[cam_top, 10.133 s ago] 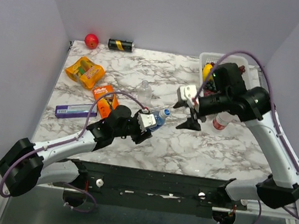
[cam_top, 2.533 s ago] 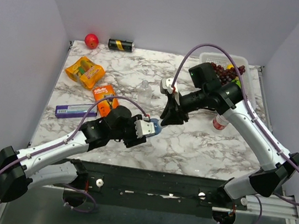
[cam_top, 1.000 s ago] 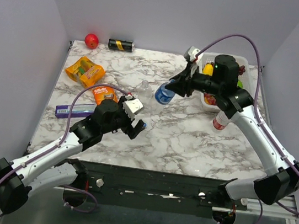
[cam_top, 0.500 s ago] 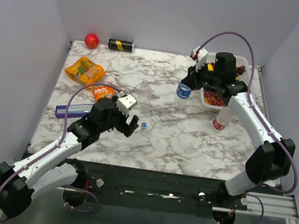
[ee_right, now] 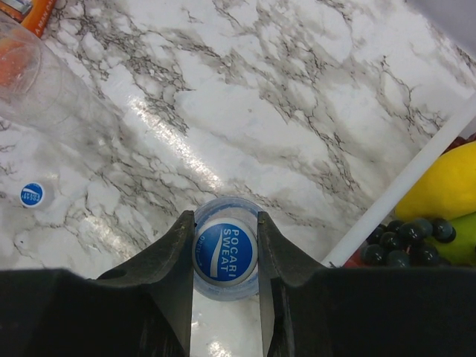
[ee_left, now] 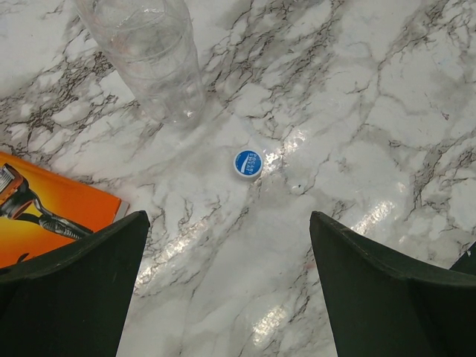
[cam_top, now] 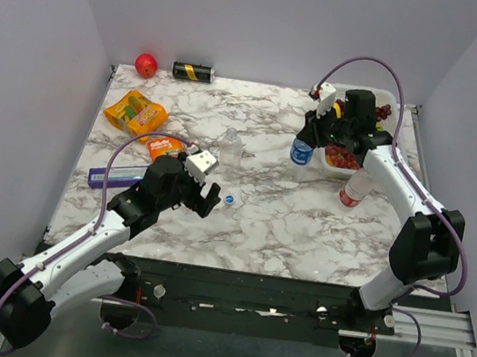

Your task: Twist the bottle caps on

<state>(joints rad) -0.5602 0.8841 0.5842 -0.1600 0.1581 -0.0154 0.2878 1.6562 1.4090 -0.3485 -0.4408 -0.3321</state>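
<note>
**Bottle caps: one on the held bottle, one loose on the counter**

The right pincer was clenched on the top of the blue-labelled bottle, a finger pressed to each side of its blue cap, which sat on the neck. The bottle stood upright in the upper right of the overhead view; whether its base touched the counter could not be told. Just beside it, to the right, ran the white rim of a fruit basket holding a lemon and dark grapes. The red-labelled bottle stood near the basket, lower in the frame.

The left pincer was released, its jaws spread wide and holding nothing, hovering over the marble left of centre. Between its fingers, farther up the wrist view, a loose blue cap lay flat on the counter, apart from both fingers. The plain bottle stood uncapped near it, toward the upper left. An orange razor packet lay at the left edge of that view, beside the left finger.

Farther out in the overhead view, a blue box lay at the left edge of the counter and an orange snack packet above it. A red ball and a black-and-gold can rested against the back wall at upper left.
</note>
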